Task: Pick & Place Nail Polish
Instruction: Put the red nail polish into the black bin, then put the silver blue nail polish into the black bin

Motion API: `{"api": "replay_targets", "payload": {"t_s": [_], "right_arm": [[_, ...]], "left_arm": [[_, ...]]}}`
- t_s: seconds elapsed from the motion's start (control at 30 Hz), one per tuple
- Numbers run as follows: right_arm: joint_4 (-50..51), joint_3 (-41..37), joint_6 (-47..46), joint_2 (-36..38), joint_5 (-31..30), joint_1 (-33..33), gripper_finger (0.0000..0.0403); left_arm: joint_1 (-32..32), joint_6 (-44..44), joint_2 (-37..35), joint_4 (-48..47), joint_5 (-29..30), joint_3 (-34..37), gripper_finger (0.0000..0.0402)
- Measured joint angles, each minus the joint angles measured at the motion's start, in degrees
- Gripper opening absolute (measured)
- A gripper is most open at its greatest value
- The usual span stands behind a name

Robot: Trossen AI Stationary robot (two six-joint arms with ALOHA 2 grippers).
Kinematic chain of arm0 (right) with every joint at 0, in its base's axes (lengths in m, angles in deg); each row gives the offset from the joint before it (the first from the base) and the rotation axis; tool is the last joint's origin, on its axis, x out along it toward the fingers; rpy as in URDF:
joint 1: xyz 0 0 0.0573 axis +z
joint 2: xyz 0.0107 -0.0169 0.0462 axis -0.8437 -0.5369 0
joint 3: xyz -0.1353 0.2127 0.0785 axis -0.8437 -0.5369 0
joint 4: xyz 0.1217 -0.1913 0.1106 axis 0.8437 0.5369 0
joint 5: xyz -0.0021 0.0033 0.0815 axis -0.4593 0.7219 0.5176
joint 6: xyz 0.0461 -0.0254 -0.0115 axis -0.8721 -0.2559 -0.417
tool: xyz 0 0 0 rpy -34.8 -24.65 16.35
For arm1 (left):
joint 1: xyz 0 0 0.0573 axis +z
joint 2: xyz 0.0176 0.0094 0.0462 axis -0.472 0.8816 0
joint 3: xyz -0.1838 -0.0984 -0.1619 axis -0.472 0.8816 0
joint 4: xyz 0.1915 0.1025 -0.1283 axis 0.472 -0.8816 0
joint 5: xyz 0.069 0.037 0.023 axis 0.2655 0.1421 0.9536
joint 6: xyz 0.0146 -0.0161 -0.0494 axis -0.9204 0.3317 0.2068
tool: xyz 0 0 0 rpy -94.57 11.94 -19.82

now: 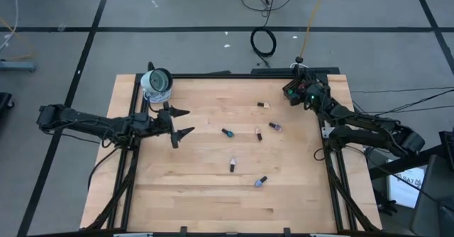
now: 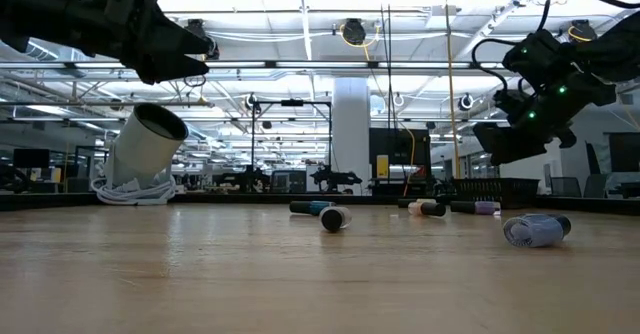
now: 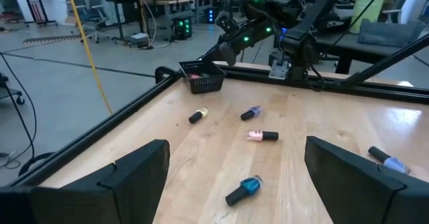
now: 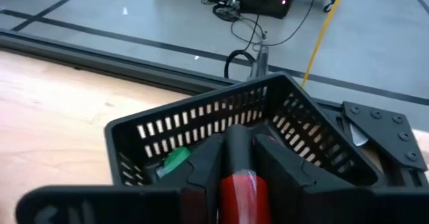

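Note:
Several tiny nail polish bottles lie on their sides on the wooden table: teal point(image 1: 227, 133), pink point(image 1: 259, 134), purple point(image 1: 275, 126), beige point(image 1: 263, 105), one more point(image 1: 232, 165) and a lilac one point(image 1: 260, 182). My left gripper point(image 1: 184, 122) is open and empty at the table's left, above the wood, left of the teal bottle point(image 3: 244, 190). My right gripper point(image 4: 236, 158) is shut on a red bottle above the black mesh basket point(image 4: 201, 127) at the far right corner. A green bottle point(image 4: 175, 160) lies inside the basket. My right gripper pinches the red bottle's dark cap between its two fingers. The bottle lies along the fingers, the end of its dark cap point(image 4: 236, 143) sticking out past the fingertips. It is lifted clear, above the basket's inside.
A white cylinder point(image 1: 157, 83) lies tilted on a coil of white cord at the far left corner. A black frame rail point(image 1: 234, 75) runs round the table. Bare wood stretches along the near side point(image 1: 213, 201).

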Motion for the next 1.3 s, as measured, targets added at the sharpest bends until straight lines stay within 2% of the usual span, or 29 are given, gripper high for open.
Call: {"api": "replay_targets", "payload": {"t_s": [0.17,0.43,0.5,0.8,1.0,1.3], "right_arm": [[-0.9,0.0,0.1,0.0,1.1,0.0,0.0093],[-3.1,0.0,0.8,0.0,1.1,0.0,0.0146],[-3.2,0.0,1.1,0.0,3.8,0.1,0.0156],[-14.9,0.0,-1.5,0.0,30.7,0.2,0.016],[-20.6,0.0,-1.7,0.0,52.6,0.3,0.0159],[-21.7,0.0,-1.6,0.0,73.3,5.9,0.016]], "left_arm": [[0.0,0.1,0.0,0.0,0.0,0.0,0.034],[0.0,0.1,0.0,0.0,0.0,0.0,0.034],[0.0,0.4,0.0,0.0,0.0,0.0,0.034],[0.0,0.0,0.0,0.0,0.0,0.0,0.034],[0.0,7.3,0.0,0.0,0.0,-0.1,0.034],[0.0,10.5,0.0,0.1,0.2,-0.1,0.034]]}}
